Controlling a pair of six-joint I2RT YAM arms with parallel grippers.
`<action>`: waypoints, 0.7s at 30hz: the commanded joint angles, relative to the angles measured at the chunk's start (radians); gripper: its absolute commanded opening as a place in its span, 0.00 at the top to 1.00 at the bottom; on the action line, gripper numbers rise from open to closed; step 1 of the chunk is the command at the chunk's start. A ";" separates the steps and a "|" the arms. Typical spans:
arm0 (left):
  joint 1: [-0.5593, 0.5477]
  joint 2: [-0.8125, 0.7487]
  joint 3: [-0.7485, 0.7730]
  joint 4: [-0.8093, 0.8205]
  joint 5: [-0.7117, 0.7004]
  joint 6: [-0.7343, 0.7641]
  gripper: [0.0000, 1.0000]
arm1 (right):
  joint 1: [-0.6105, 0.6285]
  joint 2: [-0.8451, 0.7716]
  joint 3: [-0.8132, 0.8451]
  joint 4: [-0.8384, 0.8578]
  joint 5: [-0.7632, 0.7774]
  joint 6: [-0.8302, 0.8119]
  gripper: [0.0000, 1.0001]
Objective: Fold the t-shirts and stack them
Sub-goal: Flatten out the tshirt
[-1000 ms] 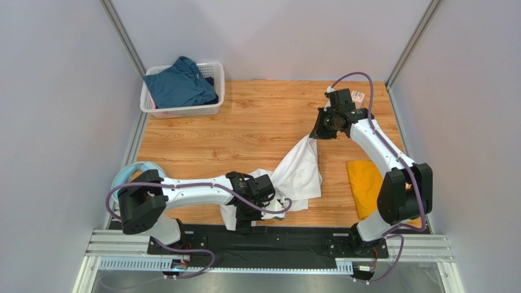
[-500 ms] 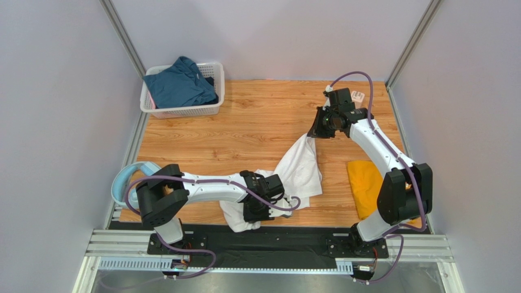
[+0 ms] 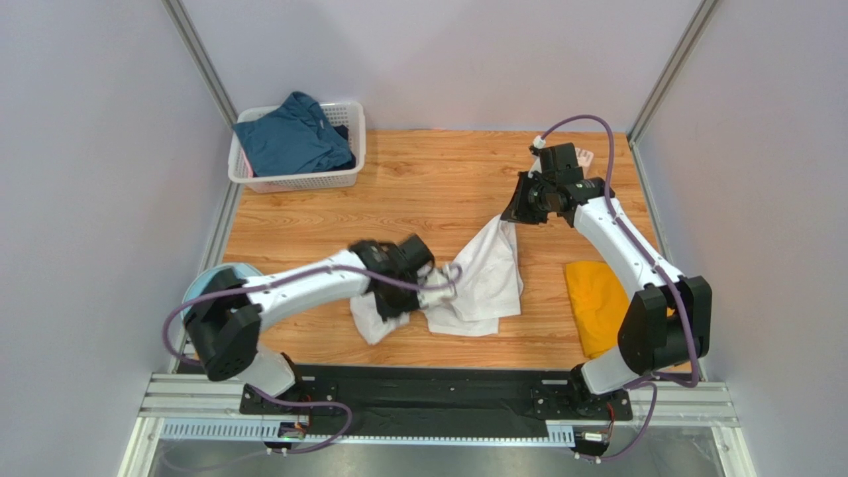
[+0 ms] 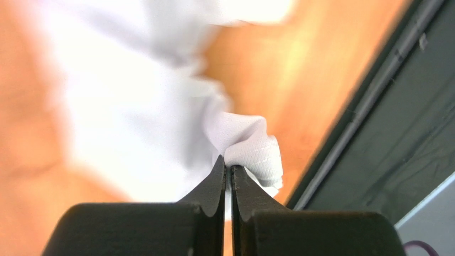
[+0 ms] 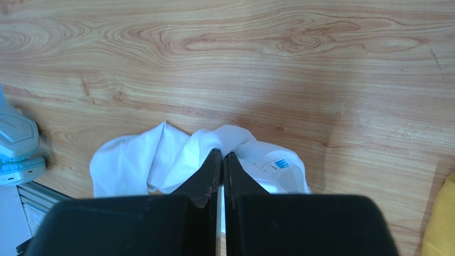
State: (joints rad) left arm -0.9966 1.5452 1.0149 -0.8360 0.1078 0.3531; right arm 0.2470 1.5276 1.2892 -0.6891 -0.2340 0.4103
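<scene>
The white t-shirt [image 3: 485, 278] hangs slack between both grippers over the wooden table. My left gripper [image 3: 400, 296] is shut on a bunched hem of the white t-shirt [image 4: 251, 146], its jaws pressed together on the fold [image 4: 228, 166]. My right gripper [image 3: 512, 216] is shut on the far end of the white t-shirt [image 5: 128, 165], close to its blue neck label [image 5: 279, 162], fingertips together [image 5: 221, 153]. A folded mustard-yellow t-shirt [image 3: 594, 303] lies under the right arm. A dark teal-blue t-shirt [image 3: 291, 139] sits in the basket.
The white lattice basket [image 3: 299, 181] stands at the far left corner. A pale-blue curved object [image 3: 204, 283] lies at the table's left edge, also seen in the right wrist view [image 5: 16, 141]. A black rail [image 3: 438, 393] runs along the near edge.
My left gripper has shut on the white t-shirt's near hem and pulled it up and away from the near edge. The right gripper has held its grip almost in place.
</scene>
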 commanded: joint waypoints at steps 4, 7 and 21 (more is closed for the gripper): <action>0.427 -0.370 0.517 -0.242 -0.051 0.112 1.00 | -0.002 -0.230 0.052 -0.015 -0.005 0.007 1.00; 0.458 -0.457 0.623 -0.314 -0.054 0.106 1.00 | -0.002 -0.360 0.044 -0.041 -0.008 0.010 1.00; 0.513 -0.720 0.534 -0.545 0.193 0.130 1.00 | -0.003 -0.793 0.301 -0.441 -0.002 0.035 1.00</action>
State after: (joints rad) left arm -0.4889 0.8570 1.5589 -1.2766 0.2020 0.4564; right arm 0.2470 0.7715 1.4780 -0.9897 -0.2348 0.4225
